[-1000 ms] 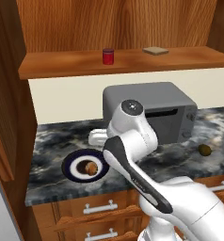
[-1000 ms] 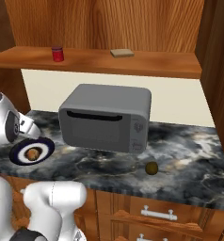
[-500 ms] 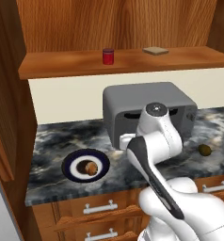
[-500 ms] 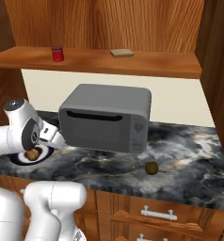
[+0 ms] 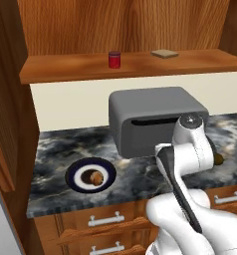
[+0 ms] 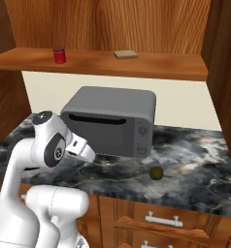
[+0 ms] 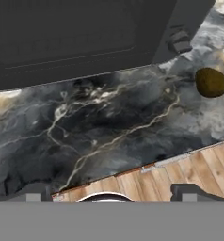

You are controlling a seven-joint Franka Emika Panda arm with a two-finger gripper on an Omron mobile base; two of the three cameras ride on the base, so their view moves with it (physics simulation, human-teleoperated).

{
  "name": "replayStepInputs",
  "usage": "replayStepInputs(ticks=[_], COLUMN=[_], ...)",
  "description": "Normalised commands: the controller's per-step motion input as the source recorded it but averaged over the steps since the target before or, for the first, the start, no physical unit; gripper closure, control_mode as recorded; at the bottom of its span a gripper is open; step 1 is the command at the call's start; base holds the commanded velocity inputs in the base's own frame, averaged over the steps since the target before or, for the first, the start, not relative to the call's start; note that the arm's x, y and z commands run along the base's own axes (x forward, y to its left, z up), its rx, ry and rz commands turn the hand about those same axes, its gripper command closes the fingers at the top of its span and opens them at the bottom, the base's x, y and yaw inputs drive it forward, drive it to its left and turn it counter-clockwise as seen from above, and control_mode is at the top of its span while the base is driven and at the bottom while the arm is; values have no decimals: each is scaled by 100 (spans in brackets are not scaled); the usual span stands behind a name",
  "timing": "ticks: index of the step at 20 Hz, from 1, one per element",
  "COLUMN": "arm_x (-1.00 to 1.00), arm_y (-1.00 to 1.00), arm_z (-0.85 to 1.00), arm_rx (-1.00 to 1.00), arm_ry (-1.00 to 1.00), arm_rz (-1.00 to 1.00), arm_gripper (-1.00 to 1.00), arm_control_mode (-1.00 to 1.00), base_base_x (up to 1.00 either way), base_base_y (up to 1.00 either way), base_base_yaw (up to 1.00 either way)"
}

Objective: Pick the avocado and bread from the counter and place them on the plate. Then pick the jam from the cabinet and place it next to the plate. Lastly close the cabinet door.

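left base view: bread [image 5: 95, 177] sits on plate [image 5: 90, 175], left of grey microwave [image 5: 155, 118] on counter [image 5: 56, 149]; jam [image 5: 114, 59] on cabinet shelf above.
right base view: avocado [image 6: 156, 172] on counter, right-front of microwave.
hand view: gripper [image 7: 111, 194] spread wide, empty; avocado off microwave's corner.

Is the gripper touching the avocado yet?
Apart. In the hand view the avocado lies far beyond the open gripper, bare counter between them.
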Motion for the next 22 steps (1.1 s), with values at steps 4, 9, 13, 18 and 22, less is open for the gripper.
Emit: replayStepInputs(ticks=[4, 9, 13, 18, 22], arm_x=[3, 13, 33, 75, 100], arm_y=[-100, -100, -100, -100, -83], arm_z=[-1, -8, -15, -19, -6], arm_rx=[0, 0, 0, 0, 0], arm_ry=[-8, -5, -4, -2, -1], arm_rz=[-10, -10, -6, -1, 1], arm_gripper=[-100, -100, -100, -100, -100], arm_control_mode=[-100, -100, -100, -100, -100], base_base_x=[0, 0, 0, 0, 0], base_base_y=[0, 0, 0, 0, 0], base_base_yaw=[0, 0, 0, 0, 0])
